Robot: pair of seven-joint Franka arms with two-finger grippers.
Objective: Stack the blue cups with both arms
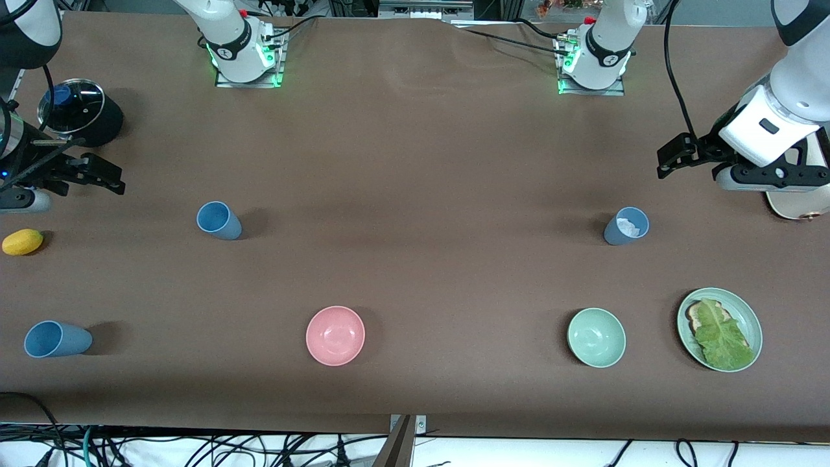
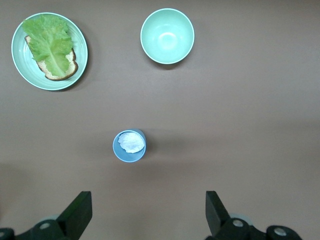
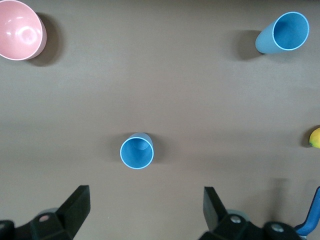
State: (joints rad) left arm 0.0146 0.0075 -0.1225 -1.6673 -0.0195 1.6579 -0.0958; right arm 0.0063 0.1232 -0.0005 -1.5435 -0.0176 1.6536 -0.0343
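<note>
Blue cups, three on the brown table, all upright and apart from one another.

Item 1: bright blue cup, empty, toward the right arm's end of the table. It stands on the cloth below and ahead of the right gripper, clear of both fingers.

Item 2: second bright blue cup, empty, also toward the right arm's end, nearer the front camera than item 1 and well apart from the right gripper.

Item 3: paler grey-blue cup, holding a crumpled white wad. It stands toward the left arm's end, below and ahead of the left gripper, touching neither finger.

Right gripper: raised over the table near its edge, fingers spread wide, grasping nothing.

Left gripper: raised over the table near its own edge, fingers spread wide, grasping nothing.

Other pieces:
- Pink bowl, empty, nearer the front camera than item 1, well apart from the right gripper.
- Mint-green bowl, empty, nearer the front camera than item 3.
- Green plate beside the mint-green bowl, carrying a slice of toast under a lettuce leaf.
- Yellow lemon-like fruit, just below the right gripper in the front view.
- Dark pot with a glass lid, on the table near the right gripper.
</note>
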